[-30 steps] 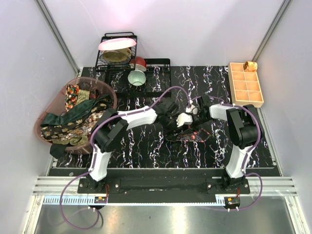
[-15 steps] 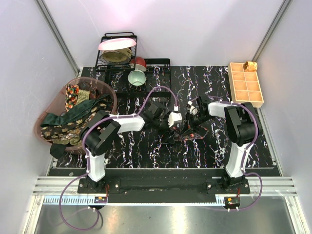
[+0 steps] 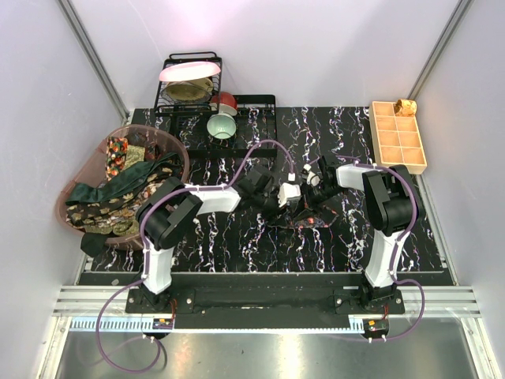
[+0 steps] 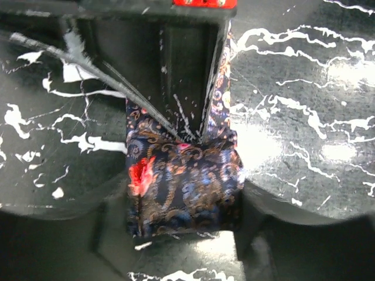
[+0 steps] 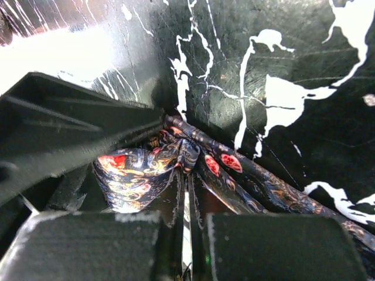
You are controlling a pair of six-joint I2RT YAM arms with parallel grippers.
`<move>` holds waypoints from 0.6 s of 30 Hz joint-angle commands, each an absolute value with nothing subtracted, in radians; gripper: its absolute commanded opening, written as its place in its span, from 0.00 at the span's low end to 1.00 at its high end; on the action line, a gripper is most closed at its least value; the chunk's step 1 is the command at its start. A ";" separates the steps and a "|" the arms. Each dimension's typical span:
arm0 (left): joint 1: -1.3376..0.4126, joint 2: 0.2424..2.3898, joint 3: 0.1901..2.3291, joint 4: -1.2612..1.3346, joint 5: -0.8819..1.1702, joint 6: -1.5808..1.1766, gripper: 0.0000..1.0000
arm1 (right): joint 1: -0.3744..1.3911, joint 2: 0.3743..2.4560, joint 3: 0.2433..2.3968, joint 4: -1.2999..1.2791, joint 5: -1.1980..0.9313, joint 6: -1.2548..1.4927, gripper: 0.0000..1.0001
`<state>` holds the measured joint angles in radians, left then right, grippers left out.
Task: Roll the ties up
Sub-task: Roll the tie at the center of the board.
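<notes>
**Overhead view.** Both arms reach inward to the middle of the black marbled table (image 3: 237, 245). One tie (image 3: 317, 219) (dark blue, with red flowers and gold scrolls) lies there partly folded, and its loose length runs off to the right. The left gripper (image 3: 293, 202) and the right gripper (image 3: 307, 197) meet nose to nose over the folded end.

**Left wrist view.** The folded end of the tie sits between the left gripper's jaws, which stand apart on either side of it. Whether they press on the cloth cannot be told. The right gripper's black fingers come in from the top of this view onto the upper edge of the fold.

**Right wrist view.** The right gripper's fingers (image 5: 281, 246) are closed together, with the cloth bunched and nipped at their tips.

**Surroundings.** Other ties (image 3: 118, 189) are heaped in a pink basket (image 3: 181, 154) at the left edge. A dish rack (image 3: 189, 87) and a green bowl (image 3: 222, 126) stand at the back. A tan divided tray (image 3: 398, 147) sits at the back right.
</notes>
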<state>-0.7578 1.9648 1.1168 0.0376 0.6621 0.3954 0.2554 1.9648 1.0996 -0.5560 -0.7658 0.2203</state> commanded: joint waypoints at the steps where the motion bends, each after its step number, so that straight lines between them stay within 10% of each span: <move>1: -0.785 1.988 1.170 -0.075 0.572 0.463 0.47 | 0.267 1.993 1.092 -0.566 -0.673 0.176 0.00; 5: -0.807 1.990 1.226 -0.265 0.456 0.549 0.27 | 0.221 1.938 1.104 -0.607 -0.762 0.173 0.19; 18: -0.876 2.031 1.333 -0.497 0.203 0.640 0.39 | 0.146 1.833 1.037 -0.545 -1.003 0.199 0.62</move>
<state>-0.8547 1.9724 1.3109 -0.3489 0.3462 0.6106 0.1253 1.8748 1.0653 -0.6163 -0.9123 0.1581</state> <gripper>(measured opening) 0.400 0.595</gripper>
